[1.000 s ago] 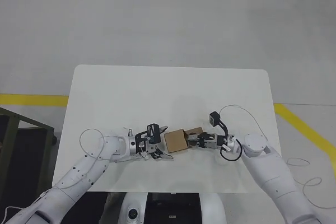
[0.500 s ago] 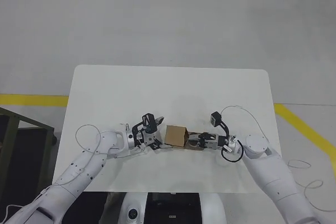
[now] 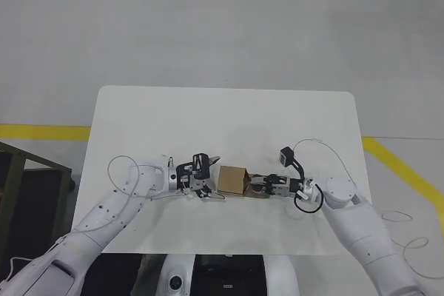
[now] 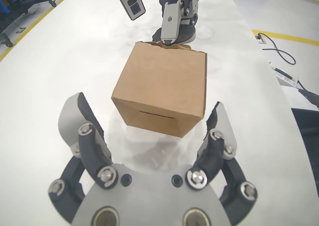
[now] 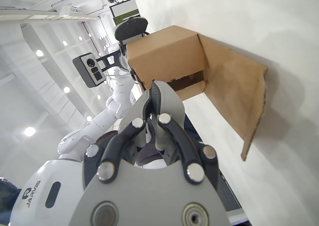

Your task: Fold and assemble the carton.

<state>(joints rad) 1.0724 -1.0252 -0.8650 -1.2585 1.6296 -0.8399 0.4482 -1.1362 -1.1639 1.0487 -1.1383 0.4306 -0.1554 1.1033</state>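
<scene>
A small brown carton (image 3: 231, 180) lies on its side near the front middle of the white table (image 3: 170, 118). My left gripper (image 4: 147, 102) is open just in front of the carton's (image 4: 162, 82) closed, slotted end, one finger off each side, not touching it. In the top view my left gripper (image 3: 209, 187) sits to the carton's left. My right gripper (image 5: 152, 84) is shut on the ragged edge of the carton's (image 5: 167, 50) open end. One wide flap (image 5: 236, 92) stands out beside that opening. From the left wrist, my right gripper (image 4: 169, 40) shows at the carton's far edge.
Thin cables loop off both forearms, one on the left (image 3: 118, 166) and one on the right (image 3: 318, 144). Wide bare table stretches behind the carton. A dark rack (image 3: 15, 177) stands off the table's left side, and yellow floor tape (image 3: 399, 170) runs on the right.
My left gripper swung from the carton's front corner toward the back, then settled level with its closed end. The carton turned square and shifted slightly back. My right gripper kept its hold.
</scene>
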